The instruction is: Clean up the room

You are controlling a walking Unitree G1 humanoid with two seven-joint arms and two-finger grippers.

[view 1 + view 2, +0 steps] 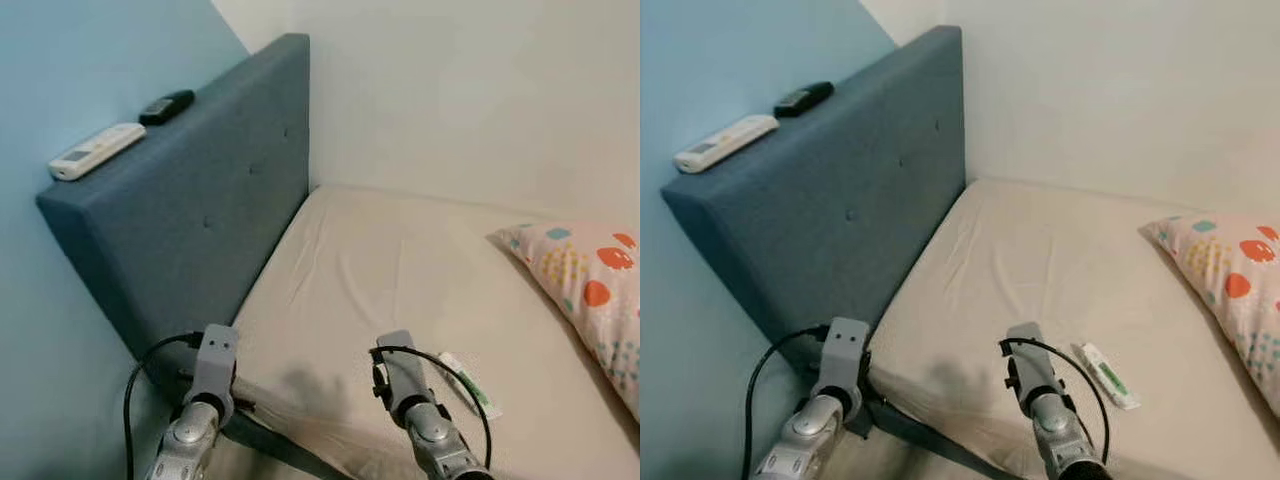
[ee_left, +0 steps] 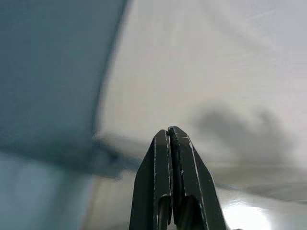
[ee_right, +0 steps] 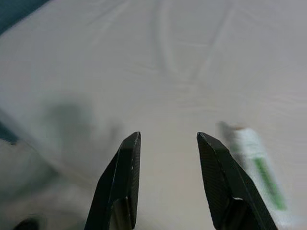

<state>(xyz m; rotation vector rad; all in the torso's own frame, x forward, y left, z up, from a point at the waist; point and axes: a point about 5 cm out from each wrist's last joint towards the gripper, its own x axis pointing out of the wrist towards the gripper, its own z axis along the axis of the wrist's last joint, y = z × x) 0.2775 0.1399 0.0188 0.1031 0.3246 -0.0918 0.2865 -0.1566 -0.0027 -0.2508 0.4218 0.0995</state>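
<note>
While both arms hung low over the near edge of the mattress (image 1: 400,270), the thing most likely to be tidied first, a small white tube with green print (image 1: 470,384), lay flat on the beige sheet just beside the right arm, on its outer side, and well short of the patterned pillow (image 1: 590,290). In the right wrist view the right gripper (image 3: 168,143) had its two black fingers spread apart over bare sheet, with the tube (image 3: 254,167) lying just off to the side of one fingertip, not between them. The left gripper (image 2: 169,136) had its fingers pressed together on nothing, pointing at the mattress edge near the blue padded headboard (image 1: 200,200). On top of that headboard rested a white remote control (image 1: 97,150) and, further back, a black remote (image 1: 167,106).

By its look the tube was light and somewhat soft, so it would probably give under pressure and could slide on the smooth sheet or sink into the yielding mattress. Taking it across its narrow width near the middle, with the fingers straddling the long sides, seemed the surest hold; a hard squeeze risked pushing contents toward the cap.
</note>
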